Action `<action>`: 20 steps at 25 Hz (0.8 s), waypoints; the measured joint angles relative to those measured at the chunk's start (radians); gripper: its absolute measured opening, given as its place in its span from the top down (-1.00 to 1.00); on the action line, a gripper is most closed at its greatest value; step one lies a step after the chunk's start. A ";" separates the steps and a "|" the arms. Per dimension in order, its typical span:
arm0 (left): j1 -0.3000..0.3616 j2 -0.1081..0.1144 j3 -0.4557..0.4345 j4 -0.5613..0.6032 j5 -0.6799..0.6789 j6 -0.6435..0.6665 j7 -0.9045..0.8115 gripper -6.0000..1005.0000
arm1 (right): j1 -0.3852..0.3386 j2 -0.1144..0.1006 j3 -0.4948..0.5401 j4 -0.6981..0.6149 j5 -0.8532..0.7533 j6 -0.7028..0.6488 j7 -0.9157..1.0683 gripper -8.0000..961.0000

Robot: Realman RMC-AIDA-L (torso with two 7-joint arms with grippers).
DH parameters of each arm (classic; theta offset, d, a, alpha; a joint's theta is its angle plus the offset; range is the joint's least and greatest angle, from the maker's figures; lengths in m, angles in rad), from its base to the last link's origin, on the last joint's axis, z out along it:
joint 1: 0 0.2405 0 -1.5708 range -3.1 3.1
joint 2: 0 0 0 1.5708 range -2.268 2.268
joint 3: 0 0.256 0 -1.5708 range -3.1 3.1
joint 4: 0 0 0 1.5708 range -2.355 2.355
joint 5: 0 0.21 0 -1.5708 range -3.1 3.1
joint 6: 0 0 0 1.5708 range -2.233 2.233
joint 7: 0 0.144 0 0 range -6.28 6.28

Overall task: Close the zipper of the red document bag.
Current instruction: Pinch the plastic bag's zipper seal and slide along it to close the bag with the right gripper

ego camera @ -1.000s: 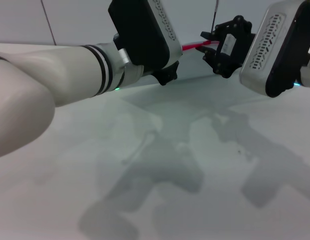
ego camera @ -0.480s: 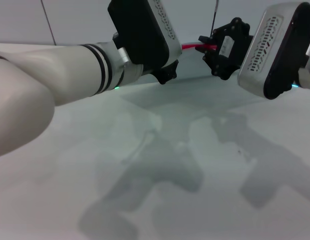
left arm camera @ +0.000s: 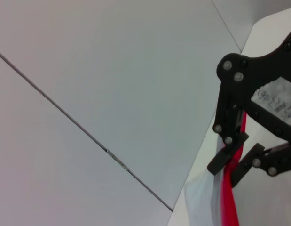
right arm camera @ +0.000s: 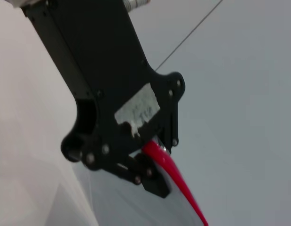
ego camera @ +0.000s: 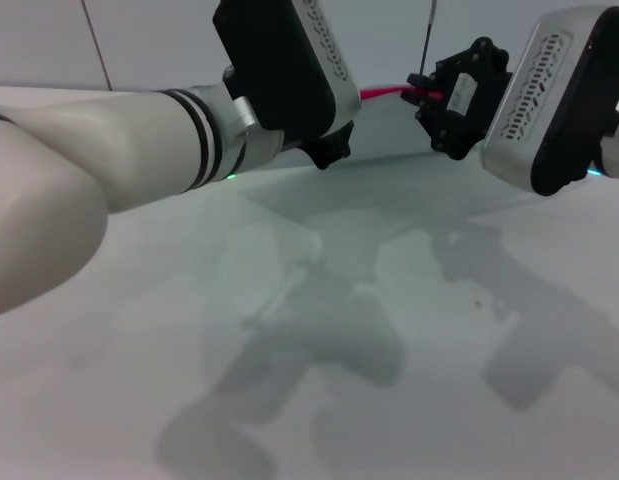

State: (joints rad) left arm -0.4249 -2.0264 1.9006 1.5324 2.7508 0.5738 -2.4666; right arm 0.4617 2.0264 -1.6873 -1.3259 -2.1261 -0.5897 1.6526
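Observation:
The red document bag (ego camera: pixel 389 185) is a translucent pale pouch on the table, its far edge lifted. The zipper (ego camera: pixel 389 93) is a thin red strip running between my two grippers. My left gripper (ego camera: pixel 331 148) sits mostly behind its own wrist in the head view. The right wrist view shows the left gripper (right arm camera: pixel 157 160) shut on the bag's red edge (right arm camera: pixel 176 181). My right gripper (ego camera: pixel 425 90) is at the strip's other end. In the left wrist view, the right gripper (left arm camera: pixel 232 165) is shut on the zipper (left arm camera: pixel 228 202).
The white table (ego camera: pixel 139 330) spreads in front, crossed by the arms' shadows. A pale wall (ego camera: pixel 159 40) with a thin seam stands just behind the bag. My left forearm (ego camera: pixel 79 170) fills the near left of the head view.
My right gripper slid slightly left along the red strip, then back right. The left arm has stayed still.

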 joint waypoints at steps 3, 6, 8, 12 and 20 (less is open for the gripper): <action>0.005 0.000 0.000 0.000 0.001 -0.002 0.000 0.88 | 0.000 0.000 0.002 0.018 -0.004 0.026 0.000 0.81; 0.013 0.001 -0.001 0.002 0.002 -0.007 0.002 0.88 | -0.003 0.000 0.004 0.039 -0.031 0.061 0.007 0.81; 0.021 0.001 -0.001 0.010 0.003 -0.009 0.003 0.88 | -0.008 0.000 0.008 0.050 -0.045 0.081 0.011 0.81; 0.046 0.004 -0.004 0.038 0.008 -0.010 0.004 0.88 | -0.009 0.000 0.034 0.078 -0.046 0.110 0.012 0.81; 0.107 0.004 -0.022 0.114 0.033 -0.010 0.004 0.88 | -0.012 0.000 0.122 0.140 -0.040 0.166 0.014 0.81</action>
State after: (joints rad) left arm -0.3182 -2.0226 1.8786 1.6467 2.7837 0.5642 -2.4624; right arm 0.4494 2.0264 -1.5653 -1.1864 -2.1661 -0.4235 1.6664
